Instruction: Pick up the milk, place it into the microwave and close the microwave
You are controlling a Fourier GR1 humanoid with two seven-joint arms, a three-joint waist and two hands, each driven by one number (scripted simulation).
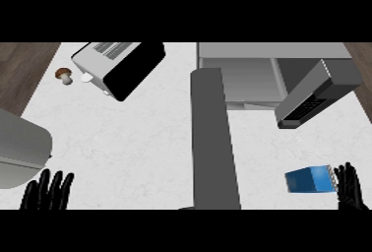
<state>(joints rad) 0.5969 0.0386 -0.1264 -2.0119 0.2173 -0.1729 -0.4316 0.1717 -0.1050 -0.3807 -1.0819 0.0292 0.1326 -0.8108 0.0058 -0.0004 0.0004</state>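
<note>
Across the counter [145, 142], the microwave [240, 78] is standing with its door [215, 138] swung wide. Nearer, the blue milk carton [310, 179] is sitting just beside the right hand [350, 187], whose spread fingers are pointing up, as are the left hand's [47, 191]. A sideways reach could be tipping the carton over.

Blue milk carton [310, 180] on the white bench [138, 142], lower right, just beside the right hand [349, 189], fingers straight. Left hand [46, 192] open at lower left. Microwave [251, 78] at top, door [314, 93] swung open; toaster [117, 66] and mushroom [65, 75] upper left.
</note>
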